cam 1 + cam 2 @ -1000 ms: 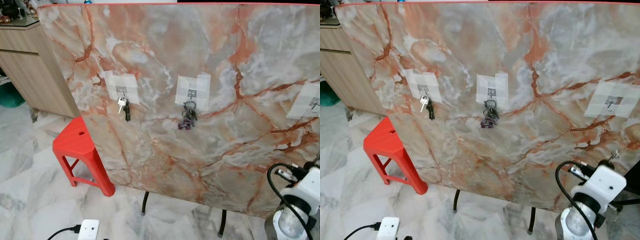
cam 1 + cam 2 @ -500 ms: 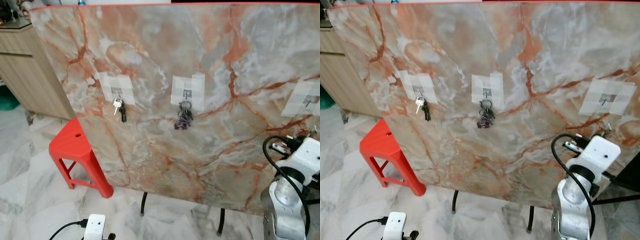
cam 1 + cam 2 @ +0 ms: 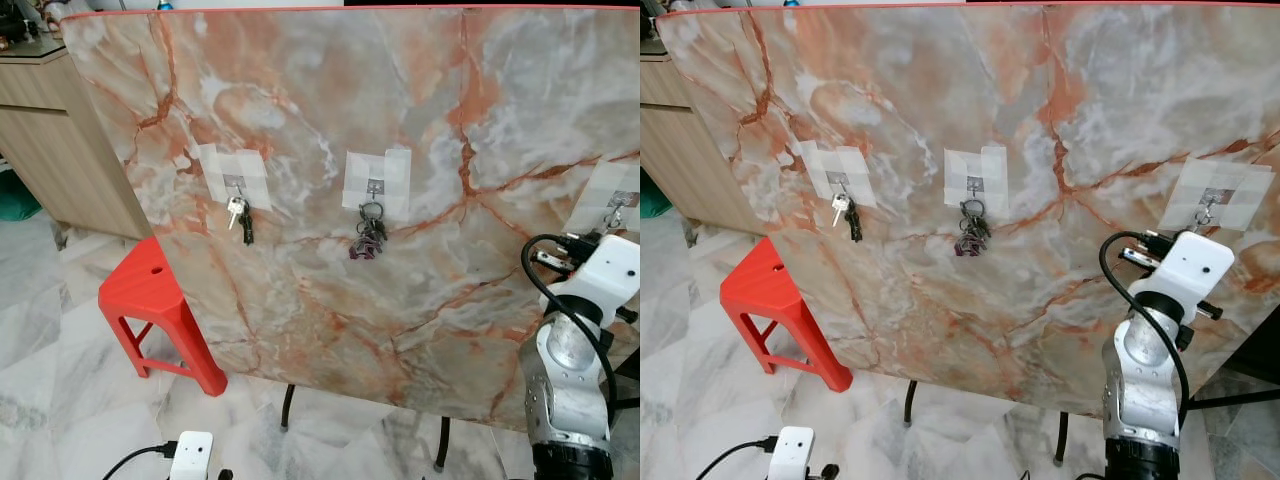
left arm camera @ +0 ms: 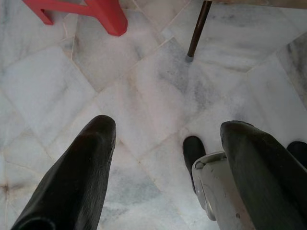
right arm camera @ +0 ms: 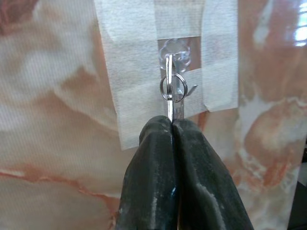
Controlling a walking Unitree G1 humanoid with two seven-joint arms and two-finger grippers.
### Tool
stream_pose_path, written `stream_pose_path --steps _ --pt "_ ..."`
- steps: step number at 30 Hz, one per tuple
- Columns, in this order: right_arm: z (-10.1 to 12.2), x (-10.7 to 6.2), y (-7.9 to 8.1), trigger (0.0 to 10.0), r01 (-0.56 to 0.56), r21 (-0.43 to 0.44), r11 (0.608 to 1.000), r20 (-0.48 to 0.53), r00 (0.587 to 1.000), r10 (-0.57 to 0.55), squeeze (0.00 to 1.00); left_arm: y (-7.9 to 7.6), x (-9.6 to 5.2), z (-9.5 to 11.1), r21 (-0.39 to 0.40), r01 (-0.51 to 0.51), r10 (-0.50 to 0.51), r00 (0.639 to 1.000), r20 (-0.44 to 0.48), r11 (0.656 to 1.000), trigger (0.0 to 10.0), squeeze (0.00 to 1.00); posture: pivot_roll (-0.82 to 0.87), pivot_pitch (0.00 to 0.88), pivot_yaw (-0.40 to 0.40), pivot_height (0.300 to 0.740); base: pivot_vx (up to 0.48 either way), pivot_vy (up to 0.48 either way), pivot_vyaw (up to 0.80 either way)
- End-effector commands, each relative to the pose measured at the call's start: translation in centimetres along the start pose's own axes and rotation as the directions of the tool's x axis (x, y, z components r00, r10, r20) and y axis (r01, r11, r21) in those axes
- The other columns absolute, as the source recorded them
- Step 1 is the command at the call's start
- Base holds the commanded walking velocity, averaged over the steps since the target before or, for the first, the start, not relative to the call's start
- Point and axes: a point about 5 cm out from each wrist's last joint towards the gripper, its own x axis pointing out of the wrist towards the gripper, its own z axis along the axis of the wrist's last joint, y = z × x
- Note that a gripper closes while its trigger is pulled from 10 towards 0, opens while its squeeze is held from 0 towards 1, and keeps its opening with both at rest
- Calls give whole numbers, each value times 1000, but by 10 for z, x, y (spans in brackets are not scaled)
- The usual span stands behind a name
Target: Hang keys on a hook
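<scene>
Three taped hooks sit on the upright marble board [image 3: 330, 120]. The left hook [image 3: 238, 185] carries keys [image 3: 241, 214], the middle hook [image 3: 373, 187] a bunch [image 3: 367, 235]. The right tool [image 5: 171, 125], pressed together on a key [image 5: 170, 88], holds it at the right hook [image 5: 178, 52]. The left tool [image 4: 168, 158] hangs spread over the floor [image 4: 158, 86].

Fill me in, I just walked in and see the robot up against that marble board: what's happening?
The robot is hanging a key on the marble board. Its right gripper is shut on a key with a ring and holds it up at the rightmost taped hook; whether the ring has caught the hook cannot be told. The left hook and the middle hook each already carry a bunch of keys. The left gripper hangs open above the floor.
</scene>
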Motion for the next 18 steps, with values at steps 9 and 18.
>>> stream_pose_path --steps 9,18 --pt "5 8 -2 10000 22 10 1000 14 1000 -22 0 0 -1 -5 0 -7 7 1000 -18 1000 10000 0 -46 0 49 727 0 0 0" --pt "4 10 -9 10000 48 -7 999 8 999 -48 0 -1 -1 -5 6 -2 2 1000 -19 1000 10000 0 -54 0 56 727 0 0 0"
